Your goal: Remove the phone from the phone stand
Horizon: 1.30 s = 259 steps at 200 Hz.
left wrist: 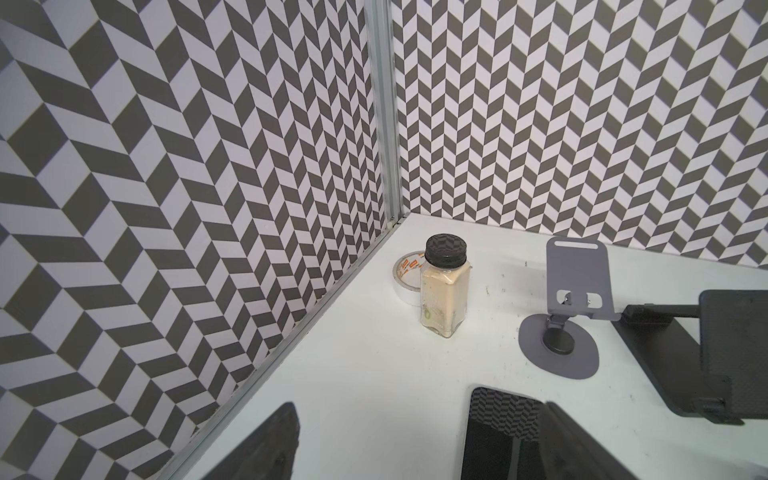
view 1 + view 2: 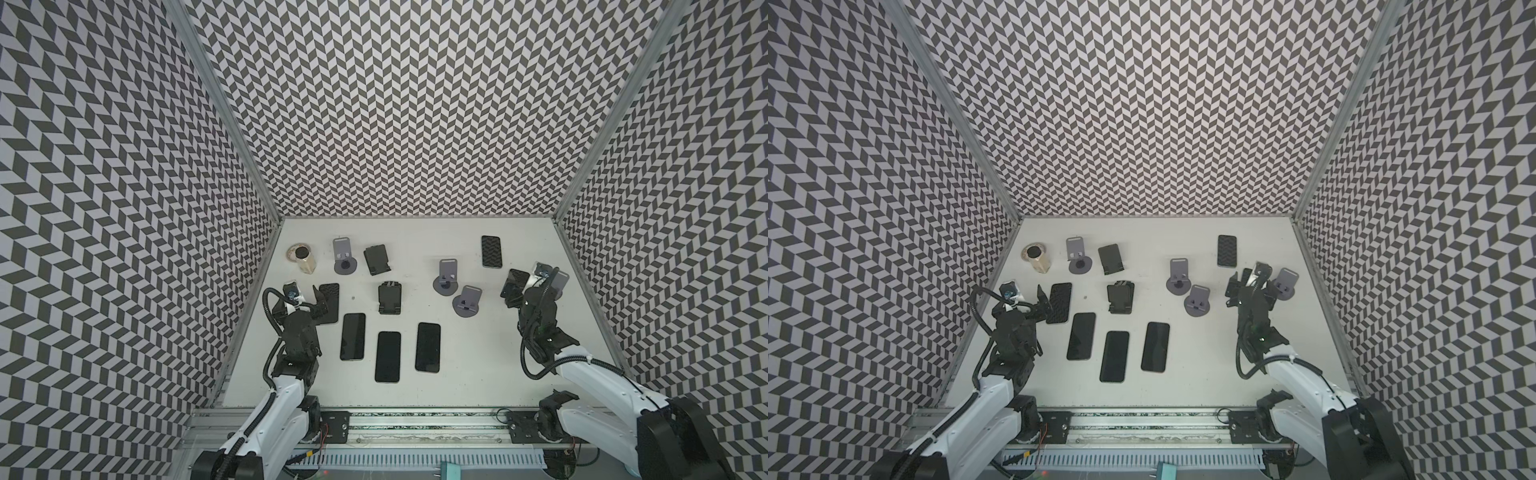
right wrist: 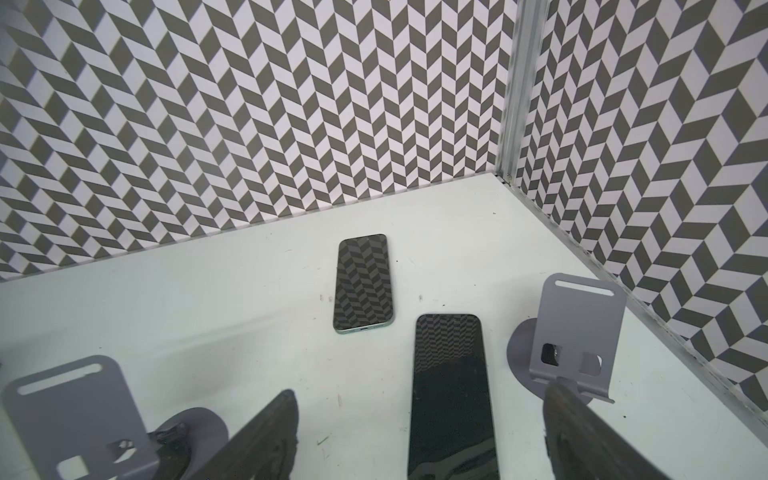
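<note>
While left fingers and right fingers stand apart | capped bottle holds beige contents.

The left arm and right arm are built of white lower links and black upper joints. Black corrugated cables are looped beside each wrist. The left gripper and right gripper are fitted with dark, rough fingers. A green dot, possibly an indicator light, is seen on the right arm.
</note>
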{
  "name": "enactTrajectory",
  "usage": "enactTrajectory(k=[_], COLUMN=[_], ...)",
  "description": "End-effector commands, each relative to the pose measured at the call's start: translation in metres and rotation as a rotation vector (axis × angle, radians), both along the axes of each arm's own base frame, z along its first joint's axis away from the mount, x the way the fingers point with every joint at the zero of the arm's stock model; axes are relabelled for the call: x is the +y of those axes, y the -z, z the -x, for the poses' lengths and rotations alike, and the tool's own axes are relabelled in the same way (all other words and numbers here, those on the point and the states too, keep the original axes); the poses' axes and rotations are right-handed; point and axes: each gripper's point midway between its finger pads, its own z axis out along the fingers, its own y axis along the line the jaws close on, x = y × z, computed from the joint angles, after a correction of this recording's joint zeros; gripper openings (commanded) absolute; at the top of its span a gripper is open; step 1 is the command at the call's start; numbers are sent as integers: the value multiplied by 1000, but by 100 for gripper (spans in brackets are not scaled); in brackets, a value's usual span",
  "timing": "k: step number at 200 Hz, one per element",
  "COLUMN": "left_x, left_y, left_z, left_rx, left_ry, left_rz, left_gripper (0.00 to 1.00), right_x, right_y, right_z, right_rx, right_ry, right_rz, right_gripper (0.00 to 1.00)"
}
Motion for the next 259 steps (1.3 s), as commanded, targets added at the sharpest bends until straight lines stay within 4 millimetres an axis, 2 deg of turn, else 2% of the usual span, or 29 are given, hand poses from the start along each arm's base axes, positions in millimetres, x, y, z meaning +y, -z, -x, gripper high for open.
enactTrajectory(k=[1,25,34,37,47,70,92,95,108,121,141,155,157,166,190,205,206,212,240,259], left_x=[-11,-20,-22,-23,-24,-28,-30,-30,-33,-36,-47,-53,-54,-56,-55,-56,-56,-54,-25,-25], left_y=[-21,-12,-9,-8,-5,-6,-10,-8,-6,-5,-4,0,0,1,6,5,5,7,26,22], left_z=[-9,-18,-20,-21,-22,-30,-39,-41,-48,-50,-50,-49,-49,-48,-45,-45,-45,-47,-77,-74], left_rx=[-126,-120,-127,-130,-142,-158,-187,-182,-169,-175,-192,-188,-190,-196,-205,-221,-220,-208,-76,-98], left_ry=[75,131,150,157,181,240,295,307,356,393,456,494,498,504,482,462,461,443,198,175], left_rz=[-4,-16,-15,-15,-11,-2,-2,5,34,37,21,3,0,-7,-19,-32,-32,-28,26,12], left_gripper=[91,92,93,93,93,94,94,94,94,94,94,95,96,96,98,100,100,100,100,100], right_x=[2,7,9,9,10,17,24,28,34,31,16,9,9,9,9,-2,-4,-8,-11,-11], right_y=[-13,-2,-5,8,12,3,5,-5,-2,2,6,1,10,16,15,22,18,15,15,15], right_z=[-5,-5,-8,-3,-5,-15,-24,-30,-37,-38,-39,-37,-32,-30,-33,-37,-40,-47,-46,-46], right_rx=[-108,-125,-149,-124,-127,-170,-187,-211,-199,-208,-207,-260,-239,-235,-242,-210,-221,-223,-218,-221], right_ry=[-38,-99,-117,-125,-143,-202,-272,-292,-337,-352,-338,-326,-327,-330,-331,-262,-253,-222,-209,-209], right_rz=[26,83,92,104,120,141,140,147,176,171,114,93,90,88,86,62,60,49,46,47], right_gripper=[91,93,93,93,94,94,94,94,94,94,94,93,93,93,95,96,97,98,99,99])
